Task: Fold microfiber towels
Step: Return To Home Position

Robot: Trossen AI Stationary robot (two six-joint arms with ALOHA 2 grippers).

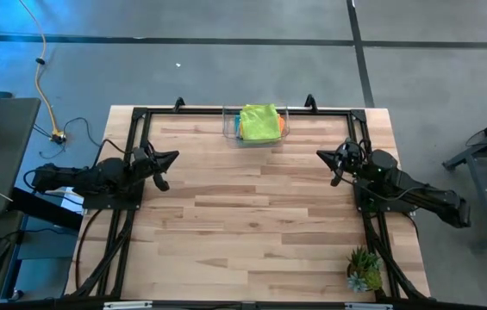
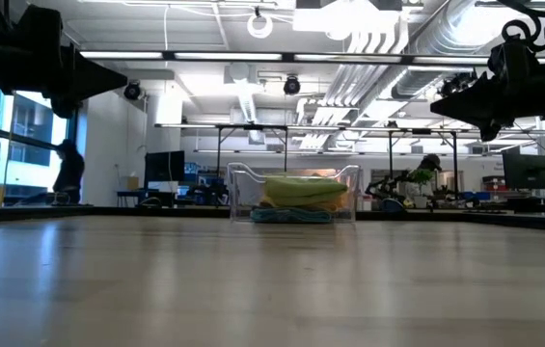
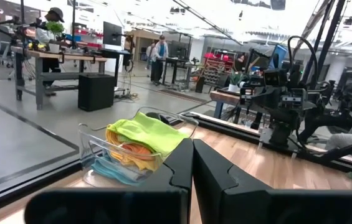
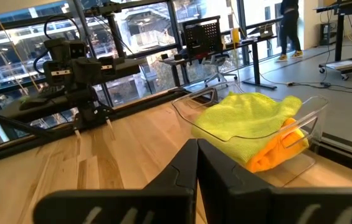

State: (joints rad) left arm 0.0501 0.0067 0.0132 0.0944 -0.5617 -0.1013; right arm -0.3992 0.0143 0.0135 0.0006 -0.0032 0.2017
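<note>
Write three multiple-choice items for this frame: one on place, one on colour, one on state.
1. Where does the bin stand? A) middle of the table's far edge B) near left corner C) table centre
2. What colour is the top towel? A) grey B) lime green C) black
3. How are the left gripper and right gripper? A) both shut, empty B) both open C) each holding a towel
Answers: 1 A: the high view shows it there. 2 B: lime green lies uppermost. 3 A: the wrist views show jaws together, nothing held.
</note>
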